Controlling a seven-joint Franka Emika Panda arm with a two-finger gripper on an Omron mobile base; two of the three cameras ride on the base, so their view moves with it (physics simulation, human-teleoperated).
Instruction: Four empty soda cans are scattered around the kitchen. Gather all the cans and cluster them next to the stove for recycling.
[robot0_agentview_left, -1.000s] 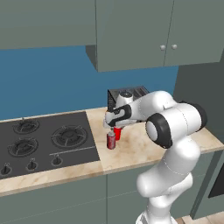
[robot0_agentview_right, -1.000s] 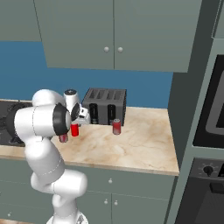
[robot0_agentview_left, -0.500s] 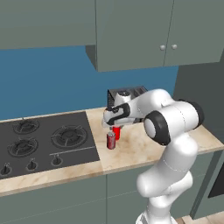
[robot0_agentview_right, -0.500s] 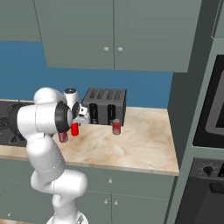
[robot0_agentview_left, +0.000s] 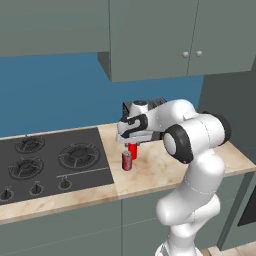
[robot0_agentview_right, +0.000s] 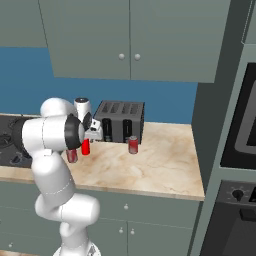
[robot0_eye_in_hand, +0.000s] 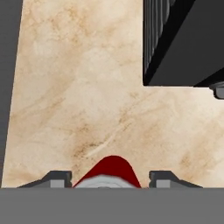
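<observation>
Left base view shows the white robot arm's two-finger gripper (robot0_agentview_left: 132, 145) just above a small red drink can with a silver top (robot0_agentview_left: 132, 150). That can stands on the beige marble counter (robot0_agentview_left: 150, 172). A second small red can (robot0_agentview_left: 127, 161) stands just in front of it, close to the right edge of the flat black stove (robot0_agentview_left: 50, 160). Both cans are upright and very near each other; I cannot tell if they touch.

Right base view shows three red cans in all. Two are by the arm: the one under the gripper (robot0_agentview_right: 85, 146) and the second can (robot0_agentview_right: 72, 156), partly hidden behind the arm. A third red can (robot0_agentview_right: 133, 145) stands alone further right, just in front of the black slotted toaster (robot0_agentview_right: 119, 121). It is well apart from the stove.

The stove has three round burners and a row of small knobs along its front. There is one toaster. Grey-green cabinets (robot0_agentview_left: 155, 37) hang above the counter, and a blue wall (robot0_agentview_left: 50, 95) is behind the stove.

Hand view looks down at the counter. The can's red side and silver top (robot0_eye_in_hand: 107, 174) sit between the two dark finger tips (robot0_eye_in_hand: 54, 178). A small gap shows on each side of the can, so the fingers look a little apart and loose around it, not squeezing it.
</observation>
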